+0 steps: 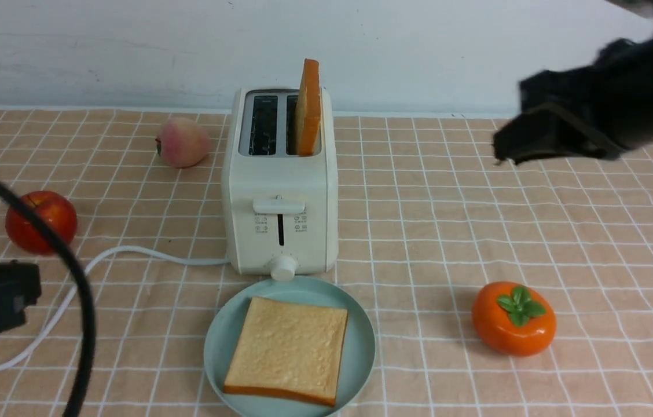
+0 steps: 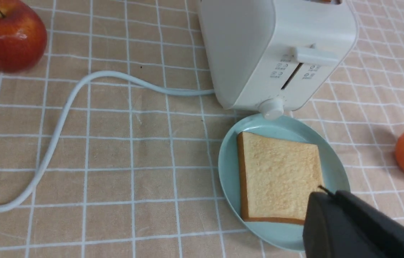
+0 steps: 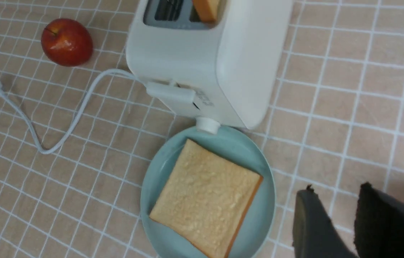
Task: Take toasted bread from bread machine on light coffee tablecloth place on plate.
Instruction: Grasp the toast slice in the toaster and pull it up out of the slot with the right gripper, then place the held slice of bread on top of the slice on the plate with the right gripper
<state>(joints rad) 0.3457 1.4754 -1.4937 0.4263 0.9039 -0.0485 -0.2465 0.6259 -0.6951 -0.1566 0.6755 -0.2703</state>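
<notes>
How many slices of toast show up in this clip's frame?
2. One slice lies flat on the plate; the other stands upright in the toaster's right-hand slot, seen from the front.

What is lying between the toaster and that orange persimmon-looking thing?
Only bare gridded tablecloth and a bit of the plate's rim separate toaster and orange fruit, in the front view.

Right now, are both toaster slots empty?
No, a toast slice stands upright in the right slot of the toaster, while the left slot shows only dark.
</notes>
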